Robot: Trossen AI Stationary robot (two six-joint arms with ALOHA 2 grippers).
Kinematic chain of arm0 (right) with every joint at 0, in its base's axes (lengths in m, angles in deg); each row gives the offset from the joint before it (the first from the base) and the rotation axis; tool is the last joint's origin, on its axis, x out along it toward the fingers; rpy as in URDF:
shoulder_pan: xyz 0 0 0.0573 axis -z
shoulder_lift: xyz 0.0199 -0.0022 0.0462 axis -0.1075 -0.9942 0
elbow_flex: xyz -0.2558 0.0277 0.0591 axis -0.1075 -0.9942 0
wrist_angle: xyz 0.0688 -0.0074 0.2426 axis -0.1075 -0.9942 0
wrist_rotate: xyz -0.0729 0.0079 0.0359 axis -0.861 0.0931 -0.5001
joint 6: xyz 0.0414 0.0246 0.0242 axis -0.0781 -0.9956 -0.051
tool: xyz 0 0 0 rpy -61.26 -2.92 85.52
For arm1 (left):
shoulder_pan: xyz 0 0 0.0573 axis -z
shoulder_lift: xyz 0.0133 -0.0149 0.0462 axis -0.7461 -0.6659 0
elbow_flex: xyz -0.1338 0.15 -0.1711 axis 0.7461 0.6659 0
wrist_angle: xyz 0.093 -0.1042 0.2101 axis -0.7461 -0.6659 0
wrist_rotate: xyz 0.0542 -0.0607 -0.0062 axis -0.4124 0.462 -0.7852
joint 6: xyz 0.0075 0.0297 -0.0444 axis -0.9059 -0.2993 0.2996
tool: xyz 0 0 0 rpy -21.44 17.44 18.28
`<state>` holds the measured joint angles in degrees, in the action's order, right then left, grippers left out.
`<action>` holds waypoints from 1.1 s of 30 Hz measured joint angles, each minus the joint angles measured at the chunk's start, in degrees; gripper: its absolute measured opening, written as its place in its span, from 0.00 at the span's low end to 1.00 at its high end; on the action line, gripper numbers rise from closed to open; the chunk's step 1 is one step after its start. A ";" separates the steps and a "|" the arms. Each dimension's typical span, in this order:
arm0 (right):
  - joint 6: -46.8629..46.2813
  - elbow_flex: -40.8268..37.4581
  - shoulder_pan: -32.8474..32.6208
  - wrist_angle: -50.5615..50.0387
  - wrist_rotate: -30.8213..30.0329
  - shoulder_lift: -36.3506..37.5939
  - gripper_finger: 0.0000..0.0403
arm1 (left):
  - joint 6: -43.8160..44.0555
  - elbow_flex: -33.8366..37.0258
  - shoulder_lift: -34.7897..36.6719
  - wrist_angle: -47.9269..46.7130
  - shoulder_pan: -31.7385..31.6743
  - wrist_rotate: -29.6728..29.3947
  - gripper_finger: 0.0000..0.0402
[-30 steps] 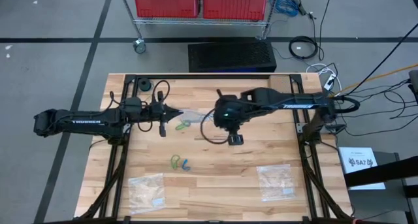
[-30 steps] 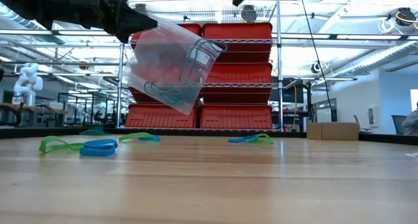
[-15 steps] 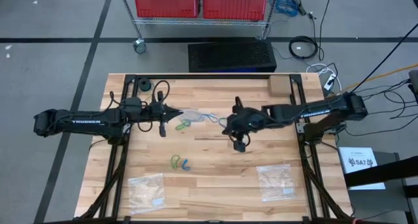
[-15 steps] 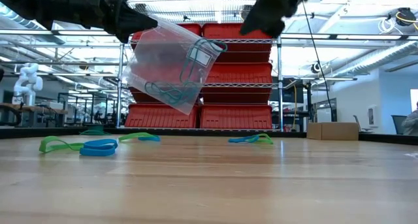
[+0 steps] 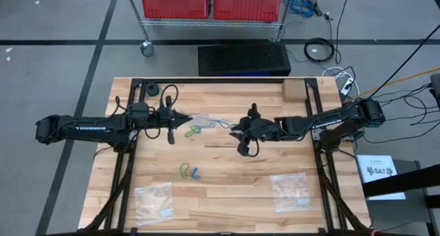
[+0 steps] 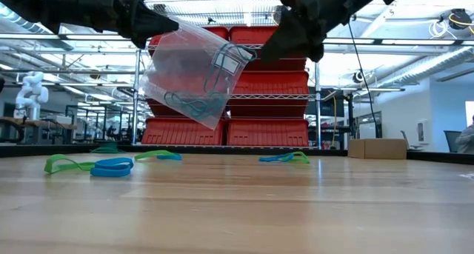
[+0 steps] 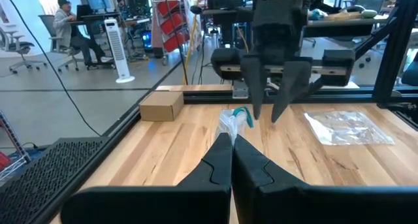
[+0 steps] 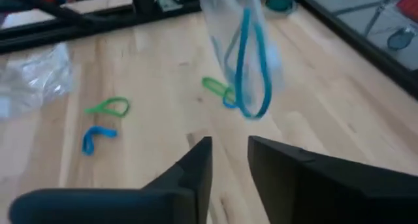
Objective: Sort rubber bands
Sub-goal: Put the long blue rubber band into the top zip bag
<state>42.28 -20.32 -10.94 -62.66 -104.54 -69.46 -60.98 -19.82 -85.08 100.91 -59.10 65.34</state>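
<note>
Bands (image 8: 248, 67) are seen dropped inside the bag (image 6: 194, 75), pinched by the left gripper (image 5: 187, 120); the right gripper (image 5: 234, 129), now parted and empty, has been lowered beside the bag.

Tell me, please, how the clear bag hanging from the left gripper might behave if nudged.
The clear bag hangs limp from the left gripper, so it would probably sway and crumple. It looks very light, with only thin blue bands visible inside.

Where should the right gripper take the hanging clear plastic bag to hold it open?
Probably the free top edge of the clear plastic bag, approached from the side opposite the left gripper, which pinches one corner while the right gripper hovers open beside it.
</note>
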 joint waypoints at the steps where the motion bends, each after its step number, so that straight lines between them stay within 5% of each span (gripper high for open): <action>1: 0.37 0.00 0.38 0.69 0.00 0.00 0.24 | 0.00 0.00 -0.01 -0.01 0.00 0.00 0.00; 9: 0.43 0.02 3.59 3.34 0.51 -0.02 0.27 | 0.02 0.01 -0.01 -0.01 0.00 -0.02 0.00; 17: 1.70 0.02 3.86 6.35 3.48 -0.02 0.03 | 0.02 0.01 0.00 -0.01 0.00 -0.02 0.00; 33: 13.71 9.38 4.07 7.56 2.99 -0.24 0.00 | 0.02 0.04 -3.80 3.21 0.00 -0.02 0.00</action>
<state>55.99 -10.94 -6.86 -55.10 -101.55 -69.70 -60.96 -19.78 -88.89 104.13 -59.10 65.31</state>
